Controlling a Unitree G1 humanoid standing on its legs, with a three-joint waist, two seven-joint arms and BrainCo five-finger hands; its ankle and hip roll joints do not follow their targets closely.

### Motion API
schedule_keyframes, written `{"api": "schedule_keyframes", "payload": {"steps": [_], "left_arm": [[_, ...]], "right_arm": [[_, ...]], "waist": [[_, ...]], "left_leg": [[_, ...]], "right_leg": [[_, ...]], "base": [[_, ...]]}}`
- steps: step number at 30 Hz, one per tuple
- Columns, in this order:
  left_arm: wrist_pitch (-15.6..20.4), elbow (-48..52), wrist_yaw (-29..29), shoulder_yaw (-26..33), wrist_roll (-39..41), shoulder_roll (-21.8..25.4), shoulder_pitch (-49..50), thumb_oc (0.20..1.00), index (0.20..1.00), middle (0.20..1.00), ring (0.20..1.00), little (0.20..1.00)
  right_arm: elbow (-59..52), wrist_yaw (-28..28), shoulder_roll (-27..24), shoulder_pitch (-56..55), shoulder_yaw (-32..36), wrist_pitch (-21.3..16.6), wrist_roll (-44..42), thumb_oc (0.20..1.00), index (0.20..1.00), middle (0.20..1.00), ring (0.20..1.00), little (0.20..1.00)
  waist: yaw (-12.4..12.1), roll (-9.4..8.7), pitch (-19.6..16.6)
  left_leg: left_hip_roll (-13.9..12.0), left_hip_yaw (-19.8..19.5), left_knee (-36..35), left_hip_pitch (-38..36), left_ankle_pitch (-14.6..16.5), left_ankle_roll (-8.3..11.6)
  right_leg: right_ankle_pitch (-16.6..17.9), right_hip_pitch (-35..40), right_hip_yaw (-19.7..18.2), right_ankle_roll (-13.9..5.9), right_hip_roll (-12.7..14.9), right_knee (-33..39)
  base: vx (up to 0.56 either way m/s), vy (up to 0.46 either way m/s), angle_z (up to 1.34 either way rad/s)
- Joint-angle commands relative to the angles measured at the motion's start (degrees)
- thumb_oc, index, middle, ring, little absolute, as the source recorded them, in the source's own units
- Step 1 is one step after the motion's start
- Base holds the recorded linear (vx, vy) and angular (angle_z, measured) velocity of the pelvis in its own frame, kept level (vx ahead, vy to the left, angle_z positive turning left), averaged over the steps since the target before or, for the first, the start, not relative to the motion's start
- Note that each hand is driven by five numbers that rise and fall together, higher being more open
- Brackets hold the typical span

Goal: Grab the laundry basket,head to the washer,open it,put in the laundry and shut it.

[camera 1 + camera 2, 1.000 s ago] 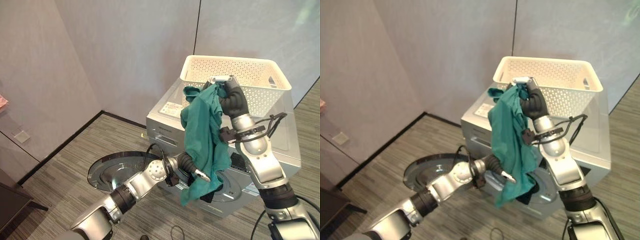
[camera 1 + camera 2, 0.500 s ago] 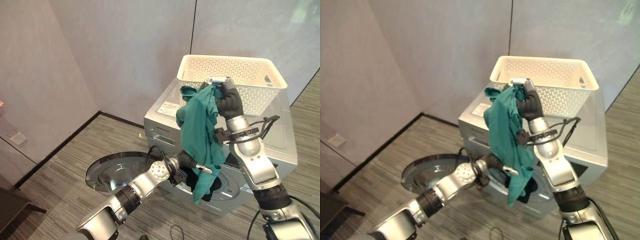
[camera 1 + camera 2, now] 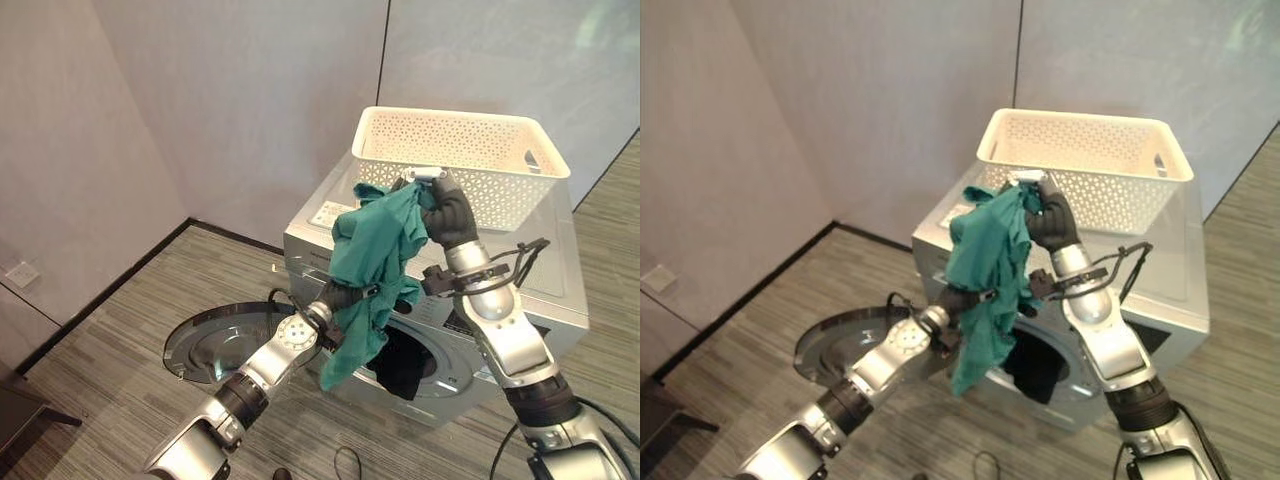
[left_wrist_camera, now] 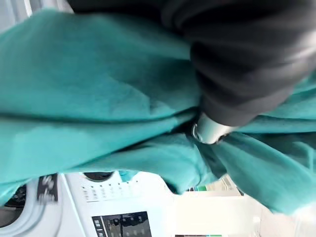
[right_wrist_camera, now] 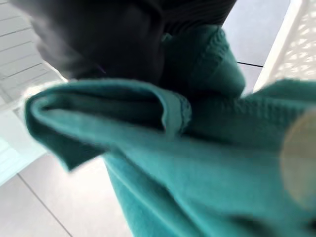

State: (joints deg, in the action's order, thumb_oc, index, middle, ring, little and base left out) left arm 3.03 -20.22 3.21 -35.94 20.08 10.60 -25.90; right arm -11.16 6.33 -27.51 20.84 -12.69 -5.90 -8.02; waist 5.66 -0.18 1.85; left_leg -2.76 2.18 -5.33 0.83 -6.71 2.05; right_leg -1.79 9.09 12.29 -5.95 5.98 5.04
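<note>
- The left hand [image 3: 345, 297], buried in the teal cotton garment [image 3: 370, 268], is closing on its lower half; its grip I cannot tell.
- The right hand [image 3: 447, 212] still pinches the top corner before the white perforated laundry basket [image 3: 462, 160] on the silver front-loading washer [image 3: 545, 290].
- The cloth now bunches above the open drum [image 3: 403, 362], likely ready for stuffing.

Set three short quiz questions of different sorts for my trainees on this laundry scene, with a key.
1. True or false: the washer door is shut.
2. Which thing sits on top of the washer? A) white basket B) bucket C) box
3. Fill in: the right hand holds up a teal ____ in front of the washer, with the left hand against its lower part.

Key: 1 false, it lies swung open. 2 A. 3 garment.
</note>
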Motion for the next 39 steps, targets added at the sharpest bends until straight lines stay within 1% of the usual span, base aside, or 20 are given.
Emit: {"api": "schedule_keyframes", "payload": {"steps": [1, 2, 7, 12, 16, 18, 20, 21, 22, 23, 24, 25, 27, 29, 31, 33, 34, 35, 36, 39], "left_arm": [[5.72, -0.07, 2.04, 4.2, -0.67, -0.67, -3.95, 0.2, 0.2, 0.2, 0.2, 0.2], [5.86, -0.08, 2.32, 4.62, -0.68, -0.63, -3.57, 0.2, 0.2, 0.2, 0.2, 0.2], [6.66, 0.86, 2.72, 6.48, -0.96, 0.15, -2.02, 0.2, 0.2, 0.2, 0.2, 0.2], [7.18, 0.98, 2.97, 8.87, -1.18, 1.33, 0.0, 0.2, 0.2, 0.2, 0.2, 0.2], [7.43, 1.05, 2.44, 10.9, -1.3, 2.42, 2.1, 0.2, 0.2, 0.2, 0.2, 0.2], [7.6, 1.6, 2.21, 12.65, -1.34, 3.23, 3.91, 0.2, 0.2, 0.2, 0.2, 0.2], [7.79, 2.85, 1.97, 14.38, -1.71, 4.23, 6.38, 0.2, 0.2, 0.2, 0.2, 0.2], [8.35, 4.45, 1.47, 16.04, -2.67, 5.44, 8.54, 0.2, 0.2, 0.2, 0.2, 0.2], [8.3, 4.59, 1.46, 15.97, -2.69, 5.5, 8.73, 0.2, 0.2, 0.2, 0.2, 0.2], [8.68, 5.65, 1.06, 16.91, -3.43, 6.09, 10.18, 0.2, 0.2, 0.2, 0.2, 0.2], [10.03, 8.49, 0.33, 18.79, -4.31, 7.04, 12.96, 0.2, 0.2, 0.2, 0.2, 0.2], [9.97, 8.71, 0.3, 18.75, -4.32, 7.09, 13.21, 0.2, 0.2, 0.2, 0.2, 0.2], [11.26, 12.03, -0.18, 20.62, -4.51, 7.73, 16.67, 0.2, 0.2, 0.2, 0.2, 0.2], [11.99, 14.86, -0.18, 21.94, -5.37, 9.27, 19.96, 0.2, 0.2, 0.2, 0.2, 0.2], [12.51, 17.34, -0.24, 23.6, -6.4, 11.02, 23.64, 0.2, 0.2, 0.2, 0.2, 0.2], [12.78, 17.84, -0.32, 24.25, -6.03, 11.22, 24.74, 0.2, 0.2, 0.2, 0.2, 0.2], [12.34, 18.08, -1.39, 24.18, -4.35, 11.29, 26.81, 0.2, 0.2, 0.2, 0.2, 0.2], [11.5, 17.23, -2.63, 23.33, -3.02, 10.99, 27.94, 0.2, 0.2, 0.2, 0.2, 0.2], [11.54, 17.16, -2.65, 23.35, -2.99, 11.06, 27.89, 0.2, 0.2, 0.2, 0.2, 0.2], [10.34, 15.32, -3.36, 21.31, -2.51, 10.45, 27.94, 0.2, 0.2, 0.2, 0.2, 0.2]], "right_arm": [[-2.43, 0.99, -1.38, 1.4, 3.15, -3.13, -0.24, 0.9, 0.9, 0.9, 0.9, 0.9], [-2.31, 0.88, -1.68, 0.98, 3.26, -3.11, -0.27, 1.0, 1.0, 1.0, 1.0, 1.0], [-1.99, -0.4, -2.84, -1.04, 3.73, -3.23, -1.19, 1.0, 1.0, 1.0, 1.0, 1.0], [-0.19, -1.98, -4.6, -4.14, 5.3, -3.38, -5.13, 1.0, 1.0, 1.0, 1.0, 1.0], [1.01, -2.77, -7.64, -7.93, 9.19, -3.58, -5.97, 1.0, 1.0, 1.0, 1.0, 1.0], [2.46, -1.88, -7.87, -11.5, 12.91, -3.38, -5.73, 1.0, 1.0, 1.0, 1.0, 1.0], [5.47, 0.18, -7.53, -15.9, 16.54, -2.55, -3.04, 1.0, 1.0, 1.0, 1.0, 1.0], [7.83, 1.5, -6.66, -19.71, 19.31, -1.69, -0.04, 1.0, 1.0, 1.0, 1.0, 1.0], [7.73, 1.52, -6.56, -19.92, 19.36, -1.69, 0.05, 1.0, 1.0, 1.0, 1.0, 1.0], [9.07, 2.01, -6.31, -21.97, 20.59, -1.26, 2.16, 1.0, 1.0, 1.0, 1.0, 1.0], [13.94, 3.89, -5.96, -25.98, 23.21, -0.52, 7.78, 1.0, 1.0, 1.0, 1.0, 1.0], [14.01, 3.99, -5.9, -26.09, 23.15, -0.61, 7.91, 1.0, 1.0, 1.0, 1.0, 1.0], [19.91, 7.66, -4.65, -28.8, 25.34, 0.53, 11.67, 1.0, 1.0, 1.0, 1.0, 1.0], [26.38, 11.64, -1.37, -29.81, 27.84, 0.07, 9.77, 1.0, 1.0, 1.0, 1.0, 1.0], [31.35, 13.8, 1.72, -32.02, 29.36, 0.77, 8.93, 1.0, 1.0, 1.0, 1.0, 1.0], [33.5, 13.67, 2.87, -32.72, 29.36, 1.05, 8.32, 1.0, 1.0, 1.0, 1.0, 1.0], [39.55, 13.61, 5.27, -32.65, 28.65, 1.36, 4.84, 1.0, 1.0, 1.0, 1.0, 1.0], [45.62, 12.15, 7.64, -31.66, 26.73, 1.13, 0.13, 1.0, 1.0, 1.0, 1.0, 1.0], [46.05, 12.1, 7.56, -31.43, 26.6, 0.85, -0.09, 1.0, 1.0, 1.0, 1.0, 1.0], [55.05, 9.16, 10.03, -28.88, 21.52, 1.51, -3.76, 1.0, 1.0, 1.0, 1.0, 1.0]], "waist": [[-0.8, -1.02, -0.89], [-0.74, -1.05, -0.95], [-0.61, -1.34, -1.06], [-0.24, -1.61, -1.17], [0.21, -1.83, -1.33], [0.67, -1.84, -1.33], [0.83, -1.96, -1.42], [1.12, -1.98, -1.22], [1.05, -2.03, -1.35], [1.11, -2.05, -1.37], [1.15, -2.04, -1.05], [1.1, -2.06, -1.19], [0.98, -2.05, -0.98], [0.72, -2.12, -0.95], [0.22, -2.09, -0.88], [-0.02, -2.11, -0.76], [-0.47, -2.22, -0.6], [-0.8, -2.3, -0.45], [-0.79, -2.37, -0.43], [-1.52, -2.33, 0.01]], "left_leg": [[-2.46, 1.26, 0.33, -5.59, 9.77, 0.37], [-2.45, 1.35, 0.33, -5.64, 9.82, 0.39], [-2.49, 1.74, 0.33, -5.82, 10.0, 0.4], [-2.63, 2.41, 0.33, -6.0, 10.11, 0.51], [-2.86, 2.93, 0.33, -6.18, 10.14, 0.65], [-2.96, 3.19, 0.33, -6.21, 10.19, 0.71], [-3.11, 3.35, 0.33, -6.14, 10.24, 0.77], [-3.22, 3.44, 0.33, -6.01, 10.32, 0.77], [-3.22, 3.46, 0.33, -6.0, 10.34, 0.78], [-3.25, 3.49, 0.33, -5.97, 10.4, 0.77], [-3.29, 3.49, 0.33, -5.79, 10.42, 0.73], [-3.29, 3.51, 0.33, -5.8, 10.44, 0.73], [-3.28, 3.44, 0.33, -5.62, 10.58, 0.63], [-3.26, 3.39, 0.33, -5.47, 10.64, 0.52], [-3.16, 3.33, 0.33, -5.34, 10.83, 0.38], [-3.12, 3.29, 0.33, -5.23, 10.84, 0.36], [-3.0, 3.18, 0.33, -5.08, 10.8, 0.3], [-2.87, 3.15, 0.33, -4.99, 10.69, 0.28], [-2.86, 3.17, 0.33, -4.99, 10.7, 0.28], [-2.77, 3.18, 0.33, -5.01, 10.51, 0.32]], "right_leg": [[-2.5, -3.16, -0.96, 1.0, 0.97, -2.45], [-2.45, -3.18, -1.07, 0.96, 0.94, -2.44], [-2.34, -3.24, -1.42, 0.89, 0.87, -2.33], [-2.12, -3.36, -1.94, 0.76, 0.8, -2.13], [-1.94, -3.48, -2.35, 0.66, 0.57, -1.93], [-1.86, -3.58, -2.71, 0.59, 0.44, -1.86], [-1.82, -3.71, -2.94, 0.54, 0.28, -1.75], [-1.82, -3.89, -3.09, 0.5, 0.14, -1.62], [-1.82, -3.9, -3.11, 0.51, 0.13, -1.6], [-1.86, -3.94, -3.16, 0.47, 0.09, -1.57], [-1.86, -4.06, -3.2, 0.4, 0.04, -1.54], [-1.87, -4.07, -3.22, 0.4, 0.03, -1.53], [-1.76, -4.19, -3.18, 0.25, 0.04, -1.34], [-1.64, -4.34, -3.24, 0.17, 0.05, -1.21], [-1.41, -4.44, -3.25, 0.07, 0.14, -1.0], [-1.38, -4.49, -3.19, 0.05, 0.17, -0.93], [-1.29, -4.57, -3.16, 0.07, 0.18, -0.94], [-1.24, -4.61, -3.1, 0.11, 0.2, -0.94], [-1.24, -4.62, -3.12, 0.1, 0.21, -0.93], [-1.1, -4.64, -3.02, 0.11, 0.32, -0.95]], "base": [[0.0, -0.004, -0.08], [0.0, -0.007, -0.07], [0.0, -0.005, -0.04], [0.0, -0.002, -0.1], [0.01, -0.008, -0.06], [0.01, -0.006, -0.06], [0.01, -0.021, -0.12], [0.0, -0.022, -0.11], [0.01, -0.016, -0.08], [0.01, -0.01, -0.07], [0.01, -0.01, -0.07], [0.0, -0.01, -0.05], [0.0, -0.002, -0.02], [0.0, 0.0, 0.0], [0.0, 0.0, 0.0], [0.0, 0.0, 0.0], [0.0, 0.0, 0.0], [0.0, 0.0, 0.0], [0.0, 0.0, 0.0], [0.0, 0.002, -0.02]]}}
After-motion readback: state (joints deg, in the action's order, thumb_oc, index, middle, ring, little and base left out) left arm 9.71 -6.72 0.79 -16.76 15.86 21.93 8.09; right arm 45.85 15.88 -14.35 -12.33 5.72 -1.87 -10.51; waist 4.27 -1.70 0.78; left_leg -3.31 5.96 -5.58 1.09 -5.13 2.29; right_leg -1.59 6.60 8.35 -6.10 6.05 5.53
